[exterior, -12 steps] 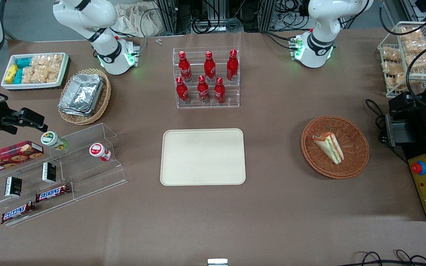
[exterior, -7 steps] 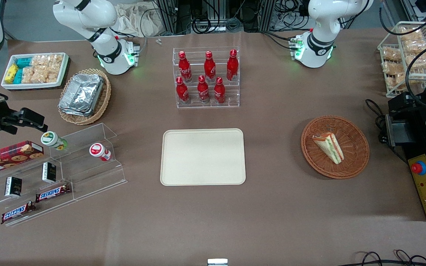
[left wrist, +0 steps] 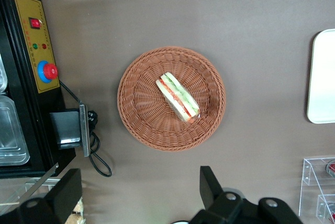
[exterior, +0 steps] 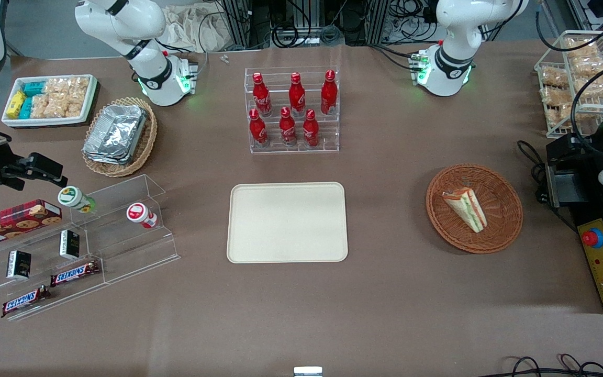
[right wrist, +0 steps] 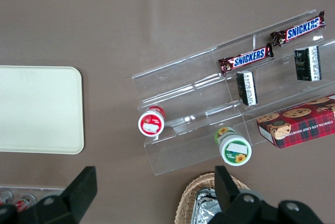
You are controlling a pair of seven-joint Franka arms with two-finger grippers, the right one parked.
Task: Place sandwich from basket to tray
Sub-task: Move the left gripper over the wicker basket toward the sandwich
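We see the sandwich [exterior: 465, 209] lying in the basket [exterior: 505, 225], toward the working arm's end of the desk [exterior: 385, 303], well apart from the tray [exterior: 287, 222]. Our end effector [left wrist: 138, 195] hangs high above the basket's edge, fingers [left wrist: 209, 185] spread wide, gripping nothing.

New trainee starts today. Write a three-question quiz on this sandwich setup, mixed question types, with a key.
1. True or false: the sandwich already lies on the tray.
2. Which holds the sandwich? A) the basket B) the foil-container basket C) the bottle rack
3. Fill in: seen from the left wrist, the gripper hangs above the table beside the basket with its fingers ____.

Key: 1 false; 2 A; 3 open.
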